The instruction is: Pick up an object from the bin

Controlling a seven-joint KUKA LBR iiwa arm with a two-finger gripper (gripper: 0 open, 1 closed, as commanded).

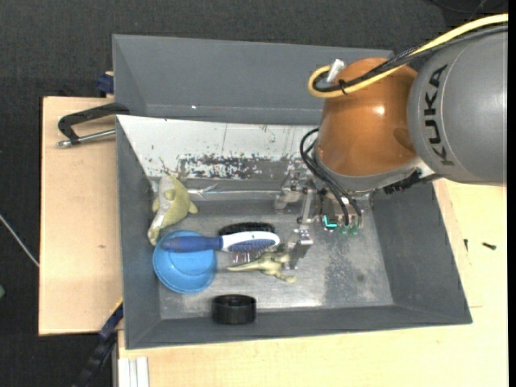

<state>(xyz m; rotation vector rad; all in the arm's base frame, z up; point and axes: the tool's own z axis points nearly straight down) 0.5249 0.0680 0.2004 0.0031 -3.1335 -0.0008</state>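
Camera view: grey bin [419, 280] with the arm [451, 111] reaching steeply in, its gripper [296, 220] low, fingers apart and nothing between them.
Nothing is picked yet. The gripper probably stands beside the heap so one finger can slip along it. The blue cup [185, 268] lies well beyond the fingertips. The blue-and-white brush [248, 241] is just beside the lower finger, and the small tan toy animal [270, 266] is at its tip (touching or not, I cannot tell). The black disc [234, 309] sits farther off. Behind the gripper, bare scuffed metal floor leaves room.
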